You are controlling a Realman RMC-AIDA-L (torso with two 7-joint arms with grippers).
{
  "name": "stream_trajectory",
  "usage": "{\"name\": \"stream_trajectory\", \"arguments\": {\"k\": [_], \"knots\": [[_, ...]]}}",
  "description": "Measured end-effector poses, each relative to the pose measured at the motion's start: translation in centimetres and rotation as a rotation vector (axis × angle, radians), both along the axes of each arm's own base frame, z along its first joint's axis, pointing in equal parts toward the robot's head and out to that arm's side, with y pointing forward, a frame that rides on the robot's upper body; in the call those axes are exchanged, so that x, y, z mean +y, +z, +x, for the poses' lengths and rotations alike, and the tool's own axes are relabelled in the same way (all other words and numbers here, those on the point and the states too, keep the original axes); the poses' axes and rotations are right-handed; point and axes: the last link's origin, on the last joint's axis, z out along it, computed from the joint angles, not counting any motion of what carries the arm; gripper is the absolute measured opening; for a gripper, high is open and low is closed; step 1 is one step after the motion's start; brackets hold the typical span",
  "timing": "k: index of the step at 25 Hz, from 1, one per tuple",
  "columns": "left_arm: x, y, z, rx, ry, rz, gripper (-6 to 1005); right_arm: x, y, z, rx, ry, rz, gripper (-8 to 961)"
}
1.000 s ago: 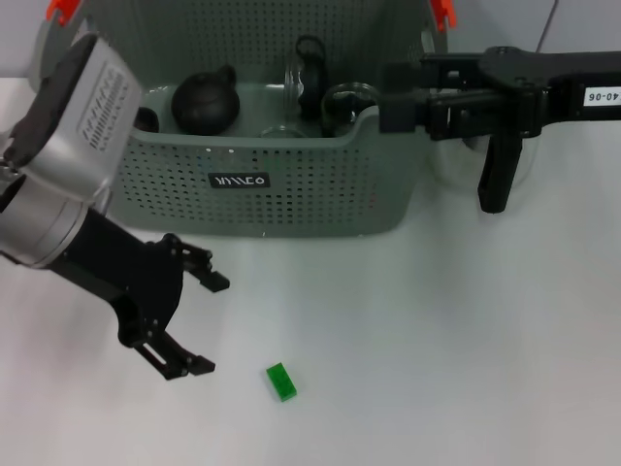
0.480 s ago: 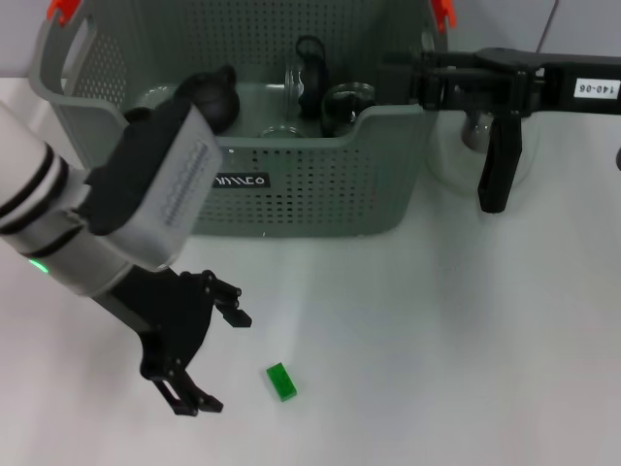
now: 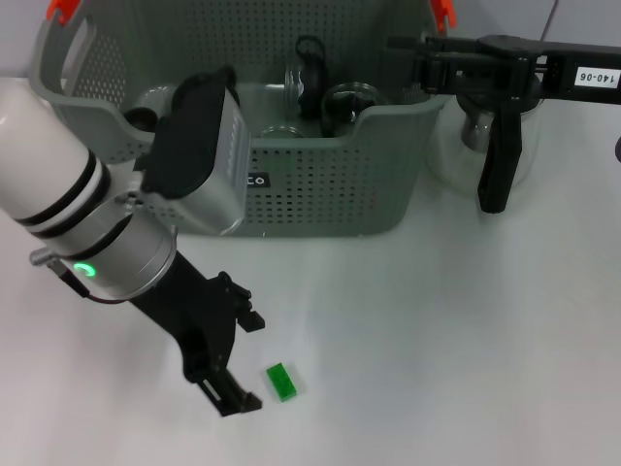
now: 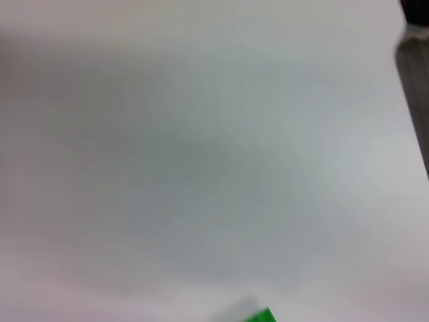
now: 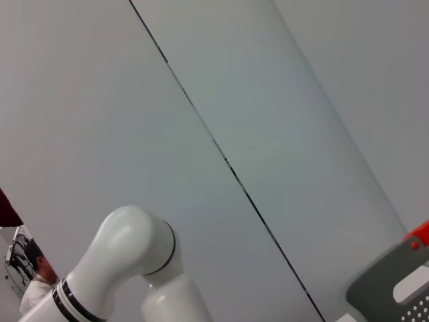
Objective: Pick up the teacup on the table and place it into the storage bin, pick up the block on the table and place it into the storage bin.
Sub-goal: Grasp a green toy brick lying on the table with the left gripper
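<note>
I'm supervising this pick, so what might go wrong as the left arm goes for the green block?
The left gripper is open beside the small green block, not astride it; closing now could nudge it away. The storage bin already holds glassware, so a dropped block could strike it.

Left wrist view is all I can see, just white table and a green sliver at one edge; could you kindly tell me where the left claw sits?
Observer: In the head view, the left claw hangs low over the table, just to the left of the green block, not touching it.
Operator: Thank you. Is it open?
Observer: Yes, its jaws are spread wide.
Operator: And where is the bin?
Observer: The storage bin stands farther back, behind the block; the right claw hangs by its right end.
</note>
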Motion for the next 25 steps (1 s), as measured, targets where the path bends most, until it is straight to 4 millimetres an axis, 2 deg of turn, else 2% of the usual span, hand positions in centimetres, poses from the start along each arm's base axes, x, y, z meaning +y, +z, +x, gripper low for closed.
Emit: {"name": "stream_trajectory", "arguments": {"k": [11,25], "knots": [[0.1,-2.5,0.2,0.043,0.115,0.102,903,-0.1,0.1,0.4,-0.003,-0.001,0.010,946],[-0.6,-5.6,0.6,0.115,0.165,0.174,897,0.0,0.9,0.8,-0.019,0.008,0.032,946]]}}
